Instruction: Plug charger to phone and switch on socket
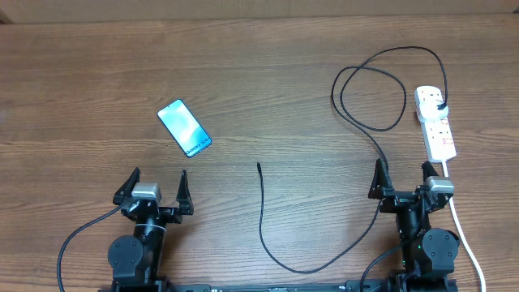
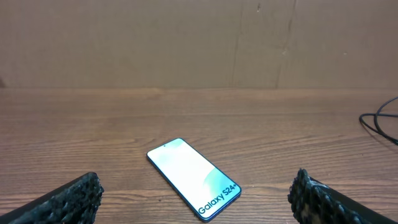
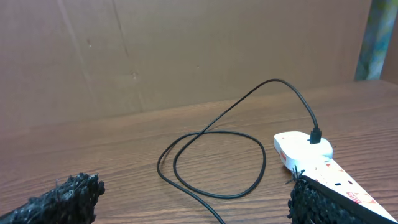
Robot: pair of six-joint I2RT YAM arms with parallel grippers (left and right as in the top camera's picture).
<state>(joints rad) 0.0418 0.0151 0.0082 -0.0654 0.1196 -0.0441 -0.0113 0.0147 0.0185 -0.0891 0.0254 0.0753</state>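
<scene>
Task unstarted: my left end effector (image 1: 158, 175) and right end effector (image 1: 402, 167) sit wide, empty; next, pinching charger (image 1: 259, 174) tip mid-frame.

Even, soft light — soft, faint shadows.

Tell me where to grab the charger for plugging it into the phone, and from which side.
Grip the charger just behind its free connector tip, coming straight down and closing left-right across it. That stretch lies flat and straight on the table, tip pointing away from the robot.
</scene>
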